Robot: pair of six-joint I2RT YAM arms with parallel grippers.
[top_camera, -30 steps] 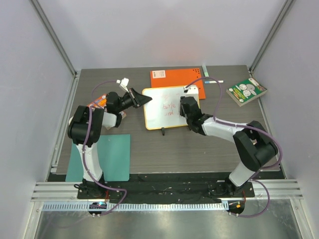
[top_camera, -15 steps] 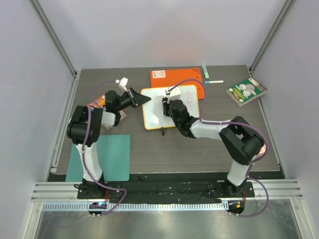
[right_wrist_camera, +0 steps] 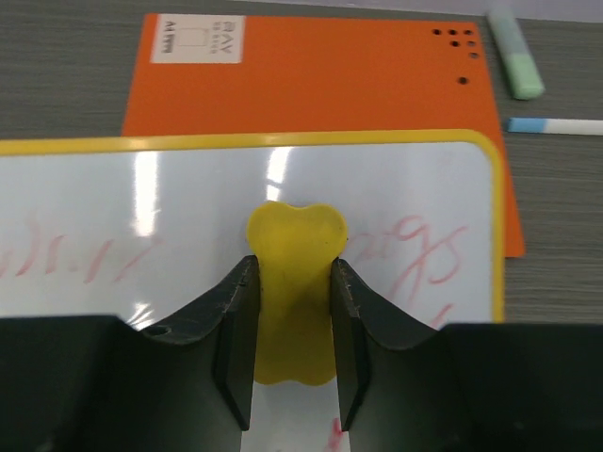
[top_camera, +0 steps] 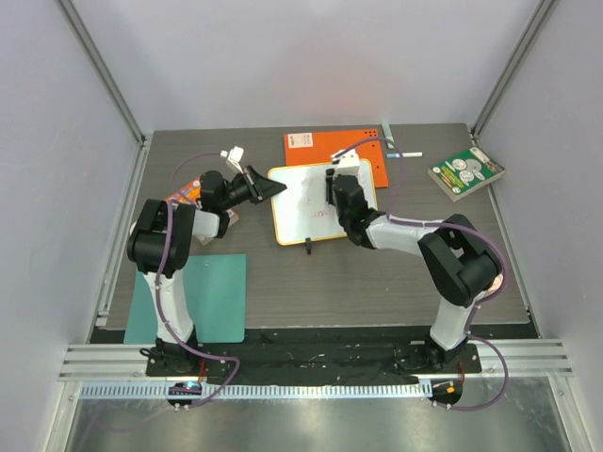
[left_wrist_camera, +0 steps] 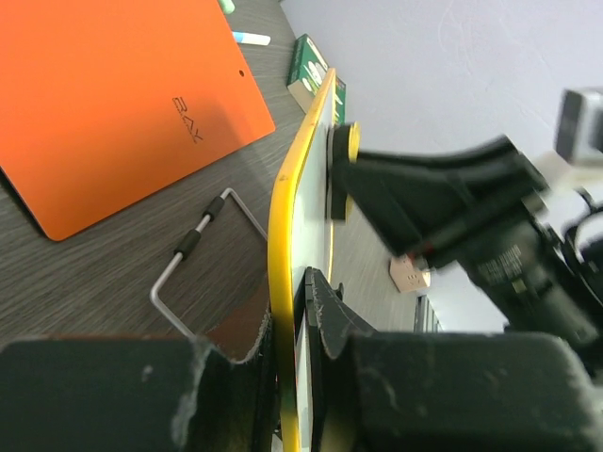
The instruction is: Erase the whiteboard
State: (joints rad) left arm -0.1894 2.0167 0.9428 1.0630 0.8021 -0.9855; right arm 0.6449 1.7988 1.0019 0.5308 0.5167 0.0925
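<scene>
The whiteboard (top_camera: 300, 218), yellow-rimmed, stands tilted on the table's far middle. Faint red writing (right_wrist_camera: 421, 259) shows on its right part, and more red writing (right_wrist_camera: 80, 261) on its left. My left gripper (top_camera: 268, 188) is shut on the board's left rim (left_wrist_camera: 281, 235), one finger on each face. A yellow eraser (right_wrist_camera: 294, 250) is pressed flat on the upper part of the white face, and my right gripper (right_wrist_camera: 292, 282) is shut on it. In the left wrist view the eraser (left_wrist_camera: 350, 141) shows as a yellow edge against the board, with the right gripper (left_wrist_camera: 424, 193) behind it.
An orange book (top_camera: 330, 146) lies flat behind the board. A green marker (right_wrist_camera: 515, 55) and a blue-tipped pen (right_wrist_camera: 556, 125) lie to its right. A green book (top_camera: 465, 172) sits at the far right. A teal mat (top_camera: 203, 297) lies near left. The board's wire foot (left_wrist_camera: 193, 245) rests on the table.
My right gripper swept the eraser left across the board, then back right and up toward the top rim. The red writing in the middle is fainter. The left gripper has not moved.
</scene>
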